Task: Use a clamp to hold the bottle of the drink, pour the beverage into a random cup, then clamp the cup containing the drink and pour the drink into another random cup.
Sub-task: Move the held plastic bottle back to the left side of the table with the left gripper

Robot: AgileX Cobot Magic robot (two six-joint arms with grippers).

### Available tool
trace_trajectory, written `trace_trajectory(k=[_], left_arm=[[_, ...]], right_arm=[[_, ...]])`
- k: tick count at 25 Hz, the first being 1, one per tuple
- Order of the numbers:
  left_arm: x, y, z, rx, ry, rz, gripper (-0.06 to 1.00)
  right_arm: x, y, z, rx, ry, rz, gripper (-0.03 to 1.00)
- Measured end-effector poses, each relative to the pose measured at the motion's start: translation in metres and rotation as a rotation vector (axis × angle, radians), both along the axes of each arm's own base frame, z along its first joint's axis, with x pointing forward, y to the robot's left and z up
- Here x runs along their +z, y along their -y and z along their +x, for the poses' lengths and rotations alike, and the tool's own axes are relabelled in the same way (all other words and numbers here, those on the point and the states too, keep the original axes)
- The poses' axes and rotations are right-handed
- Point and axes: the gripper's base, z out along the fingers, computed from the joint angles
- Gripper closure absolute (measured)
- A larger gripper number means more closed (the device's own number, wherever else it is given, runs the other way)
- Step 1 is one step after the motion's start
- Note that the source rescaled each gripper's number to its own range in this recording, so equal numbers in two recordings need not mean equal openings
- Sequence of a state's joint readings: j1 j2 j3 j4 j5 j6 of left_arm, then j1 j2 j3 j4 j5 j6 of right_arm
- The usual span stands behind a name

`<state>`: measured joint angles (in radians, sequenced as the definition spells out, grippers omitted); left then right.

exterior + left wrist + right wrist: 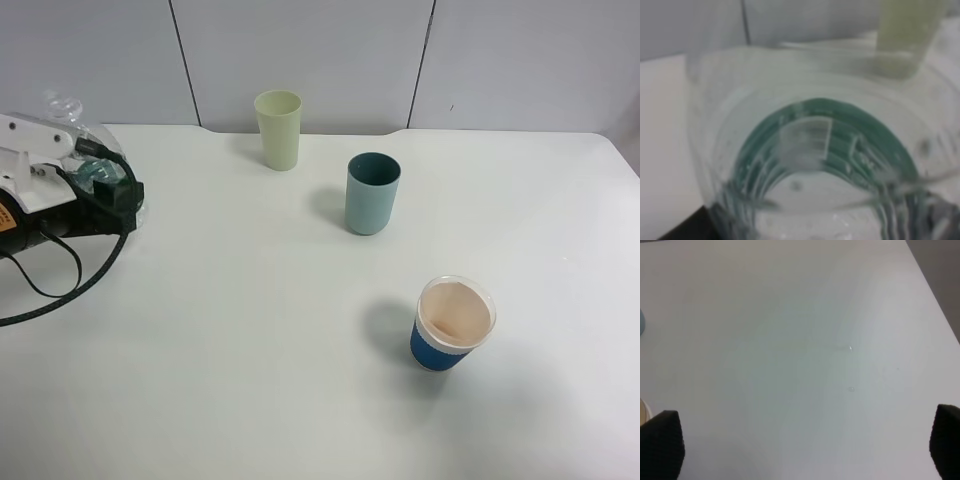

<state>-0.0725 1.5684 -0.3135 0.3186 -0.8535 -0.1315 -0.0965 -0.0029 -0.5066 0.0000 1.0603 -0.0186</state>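
A blue cup (452,325), pale beige inside, sits nearest, to the front-right of the teal cup (372,193). A yellow cup (278,129) stands behind-left of the teal one; what these two hold cannot be told. Far left of the teal cup, the left tool (112,192) pinches the clear bottle (815,150), which is roughly upright, neck up. The right tool (805,440) is spread wide above the worktop (790,340).

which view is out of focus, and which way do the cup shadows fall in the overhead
Left wrist view: the bottle fills the frame, too close, blurred. Exterior high view: sharp, soft shadows left of the teal cup and blue cup. Right wrist view: evenly lit, dark fingers soft at the corners.
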Motion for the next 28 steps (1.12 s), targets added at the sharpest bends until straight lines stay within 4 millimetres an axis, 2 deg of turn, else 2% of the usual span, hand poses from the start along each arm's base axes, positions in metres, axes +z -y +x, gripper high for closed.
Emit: trace_trajectory(k=[6, 28], left_arm=[[-0.026, 0.004, 0.004, -0.068, -0.04, 0.056, 0.88], [-0.069, 0.009, 0.014, -0.103, -0.033, 0.026, 0.88]], right_arm=[[0.0, 0.0, 0.0, 0.0, 0.0, 0.0, -0.03], [0.0, 0.0, 0.0, 0.0, 0.0, 0.0, -0.03]])
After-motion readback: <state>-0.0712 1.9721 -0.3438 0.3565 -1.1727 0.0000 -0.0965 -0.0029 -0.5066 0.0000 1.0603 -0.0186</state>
